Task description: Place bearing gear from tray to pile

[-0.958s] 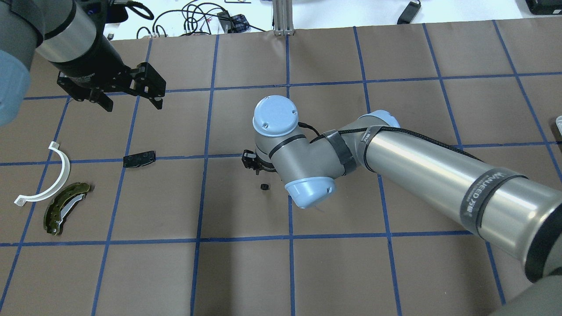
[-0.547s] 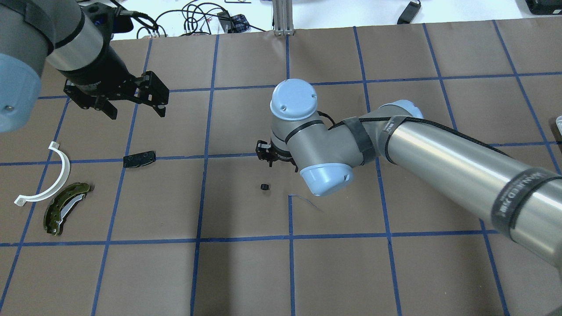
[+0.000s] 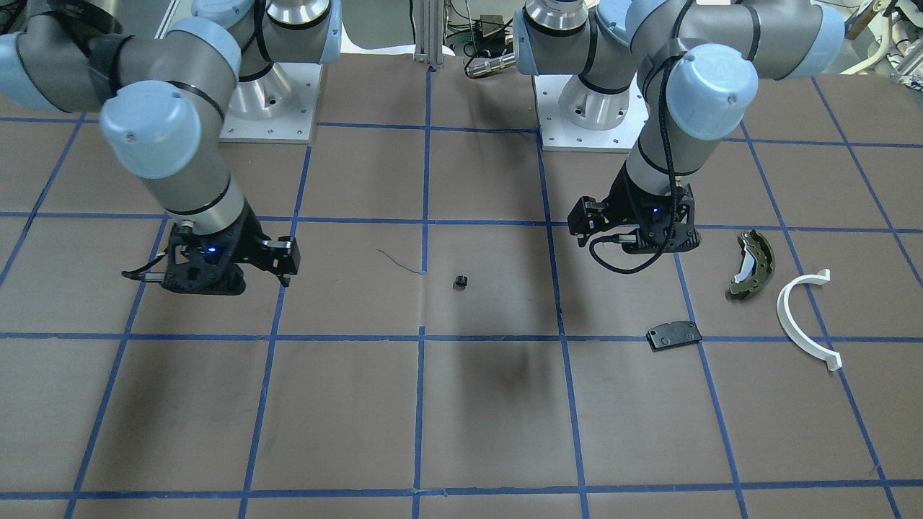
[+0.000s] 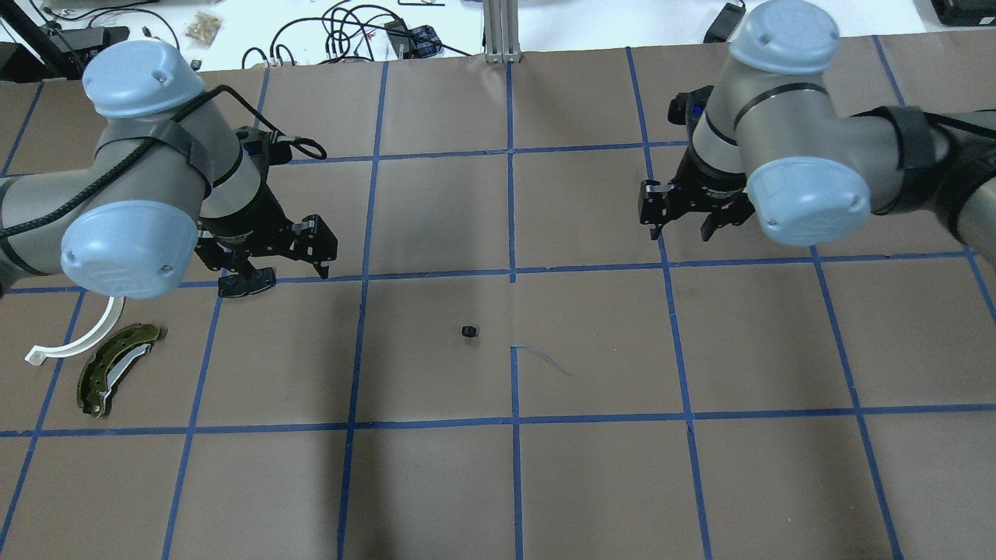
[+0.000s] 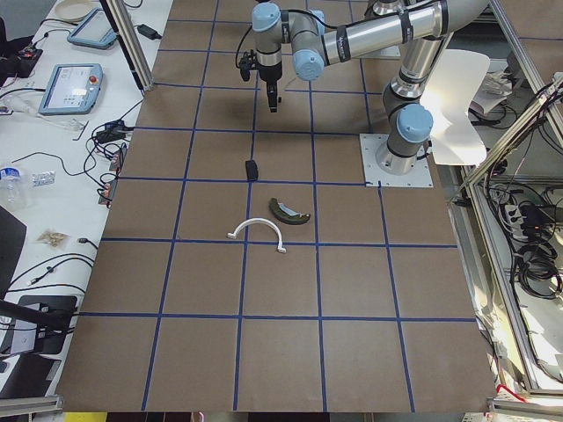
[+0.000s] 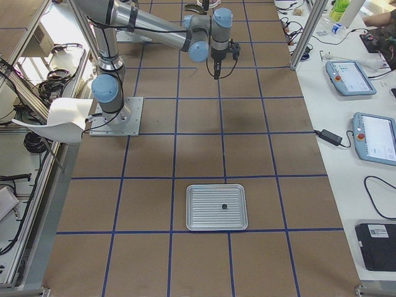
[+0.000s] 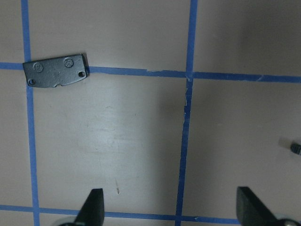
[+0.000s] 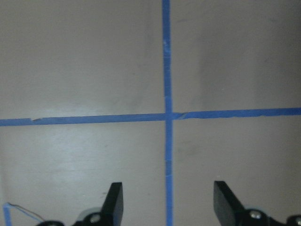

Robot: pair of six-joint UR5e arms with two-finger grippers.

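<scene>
Small black cylindrical bearing gear (image 4: pixel 468 331) lies between spread, empty left gripper (image 4: pixel 285 268) and right gripper (image 4: pixel 681 230); left is nearer.

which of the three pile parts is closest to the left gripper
The small flat black plate: it lies almost under the left gripper and shows in its wrist view. The white arc and olive brake shoe lie farther out to the side.

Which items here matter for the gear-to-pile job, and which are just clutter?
Job:
bearing gear
tray
pile parts: brake shoe, white arc, black plate

Lying about:
loose strand
cables
teach pendants
</scene>
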